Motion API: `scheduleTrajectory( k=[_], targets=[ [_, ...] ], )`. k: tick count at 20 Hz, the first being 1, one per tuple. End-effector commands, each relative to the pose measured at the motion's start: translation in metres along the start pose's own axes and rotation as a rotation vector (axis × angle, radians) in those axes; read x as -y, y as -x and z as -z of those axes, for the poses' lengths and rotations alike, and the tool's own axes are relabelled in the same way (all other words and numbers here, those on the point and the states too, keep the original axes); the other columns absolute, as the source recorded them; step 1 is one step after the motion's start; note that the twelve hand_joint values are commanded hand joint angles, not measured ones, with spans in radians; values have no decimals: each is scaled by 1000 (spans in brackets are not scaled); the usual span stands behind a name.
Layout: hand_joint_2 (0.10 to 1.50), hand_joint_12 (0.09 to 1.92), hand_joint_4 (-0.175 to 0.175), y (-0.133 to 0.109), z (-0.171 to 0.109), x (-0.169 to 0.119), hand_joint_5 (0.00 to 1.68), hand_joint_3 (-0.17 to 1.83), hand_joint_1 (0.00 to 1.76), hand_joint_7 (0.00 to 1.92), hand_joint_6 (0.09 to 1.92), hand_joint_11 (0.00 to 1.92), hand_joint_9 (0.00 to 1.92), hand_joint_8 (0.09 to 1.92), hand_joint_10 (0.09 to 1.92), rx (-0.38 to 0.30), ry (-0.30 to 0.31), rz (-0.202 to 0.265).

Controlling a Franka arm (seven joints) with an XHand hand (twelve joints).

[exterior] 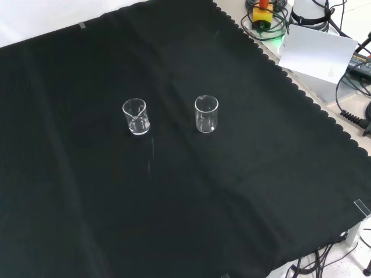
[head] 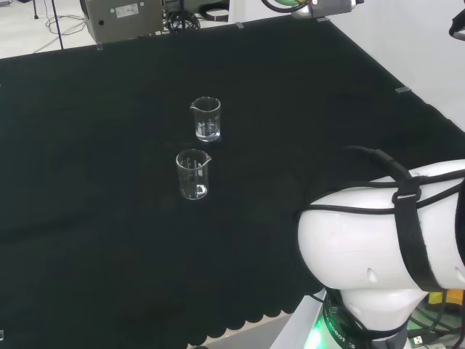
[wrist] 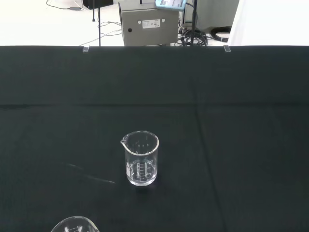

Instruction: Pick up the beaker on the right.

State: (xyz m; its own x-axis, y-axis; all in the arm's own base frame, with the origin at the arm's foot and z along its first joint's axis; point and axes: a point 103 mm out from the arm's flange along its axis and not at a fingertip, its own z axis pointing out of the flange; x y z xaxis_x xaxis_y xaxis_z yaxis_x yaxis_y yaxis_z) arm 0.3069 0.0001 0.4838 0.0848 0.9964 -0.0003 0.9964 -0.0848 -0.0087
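Two clear beakers stand upright and apart on the black counter (exterior: 243, 191): right beaker (exterior: 206, 114) and left beaker (exterior: 135, 116) in the front view. In the head view the farther beaker's spout points left, the nearer one's right. Hand state: cannot tell.

The head view is looking down over the white arm link (head: 385, 233) at lower right. The front view is facing the cloth (exterior: 174, 202) from opposite. The wrist view is sitting high above the cloth. All are sharing two beakers (head: 205, 118) (exterior: 206, 113) (wrist: 141, 158).

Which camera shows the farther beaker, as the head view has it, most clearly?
The wrist view: the farther beaker stands close and whole, spout and markings plain. The head view shows it behind the nearer beaker; the front view shows it on the left.
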Motion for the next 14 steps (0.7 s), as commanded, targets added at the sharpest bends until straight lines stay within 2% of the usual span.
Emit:
scheduleTrajectory(
  k=[1, 4, 9, 14],
  targets=[
    [1252, 1207, -32, -1, 1, 0, 295, 143, 186, 147, 87, 0, 339, 87, 87, 10, 12, -1],
    [1333, 1210, -31, -8, 3, 1, 282, 182, 66, 116, 87, 0, 322, 87, 87, 18, 13, -4],
    [1343, 1210, -31, -21, 0, 0, 285, 186, 51, 113, 87, 0, 319, 87, 87, 23, 2, -6],
    [1342, 1210, -32, -18, -15, -4, 286, 185, 53, 112, 87, 0, 317, 87, 87, 22, -21, -25]
  ],
)
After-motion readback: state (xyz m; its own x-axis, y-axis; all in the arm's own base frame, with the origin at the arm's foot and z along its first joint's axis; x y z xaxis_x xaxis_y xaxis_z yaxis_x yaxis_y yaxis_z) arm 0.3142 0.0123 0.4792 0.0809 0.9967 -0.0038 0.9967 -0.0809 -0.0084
